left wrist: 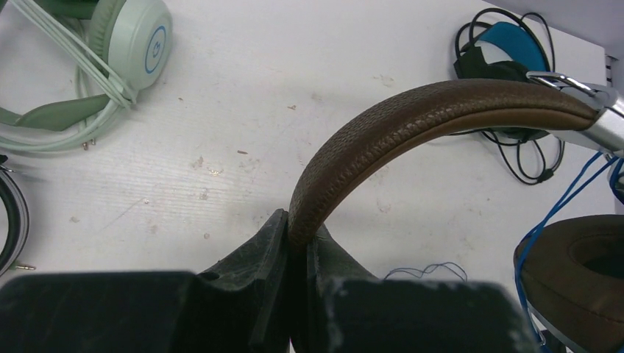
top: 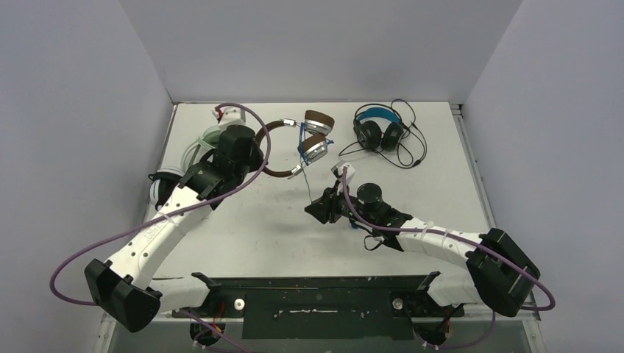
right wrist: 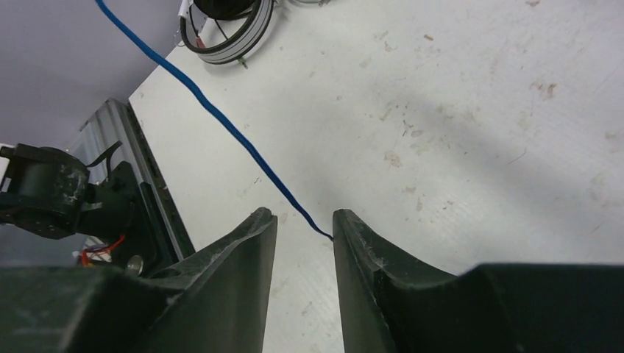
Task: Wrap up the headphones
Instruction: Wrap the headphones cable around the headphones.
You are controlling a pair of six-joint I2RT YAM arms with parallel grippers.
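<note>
The brown headphones (top: pixel 315 131) are held up over the table's middle back, with a blue cord (right wrist: pixel 213 110) looped round their cups. My left gripper (left wrist: pixel 298 239) is shut on their brown headband (left wrist: pixel 412 110), which arches up to the right toward an ear cup (left wrist: pixel 581 279). My right gripper (right wrist: pixel 303 220) hovers low over the table in front of the cups. Its jaws stand apart, and the blue cord's end rests against the inner tip of one finger, not pinched. In the top view the right gripper (top: pixel 318 209) is just below the cups.
A mint green headset (left wrist: pixel 110 59) lies to the left of the left gripper. A white, black-striped headset (right wrist: pixel 228 29) sits at the table's left edge. A black headset with a blue headband (top: pixel 379 129) and loose black cord lies at the back right.
</note>
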